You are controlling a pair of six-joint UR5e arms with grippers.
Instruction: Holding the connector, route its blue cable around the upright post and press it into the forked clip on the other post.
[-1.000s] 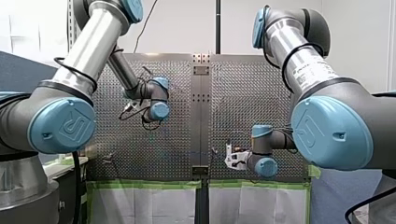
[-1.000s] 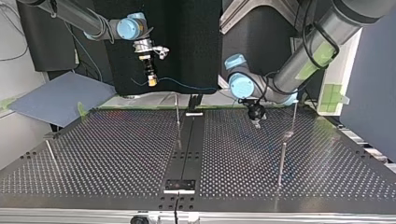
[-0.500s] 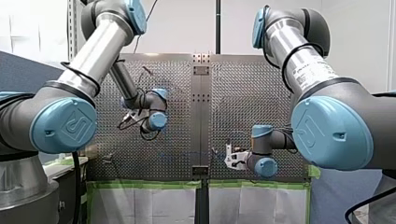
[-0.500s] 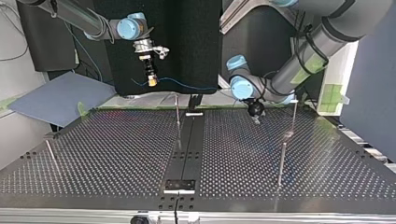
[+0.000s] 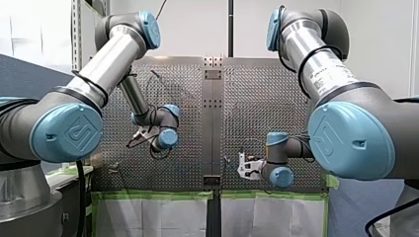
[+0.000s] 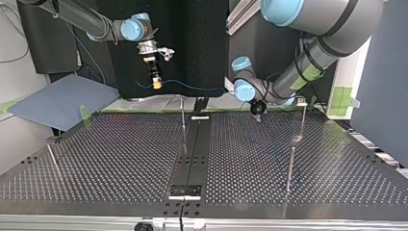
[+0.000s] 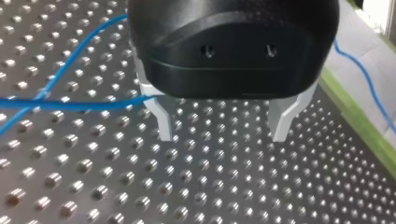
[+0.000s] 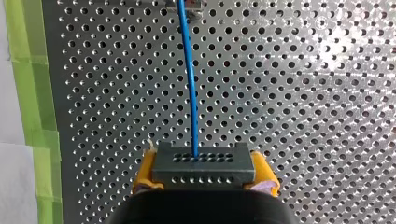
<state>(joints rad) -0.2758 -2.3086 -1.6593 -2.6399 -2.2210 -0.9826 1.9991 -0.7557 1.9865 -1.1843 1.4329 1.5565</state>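
Right hand (image 8: 204, 176) grips the dark connector (image 8: 204, 162) between yellow pads (image 8: 144, 173), raised above the table (image 8: 303, 93); its blue cable (image 8: 190, 84) runs straight ahead. Left hand (image 7: 223, 129) hangs spread open, low over the table, cable beside one finger (image 7: 163, 122).

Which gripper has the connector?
My right gripper: its yellow pads clamp the dark connector, blue cable running out of it. My left gripper is open over the perforated table, holding nothing.
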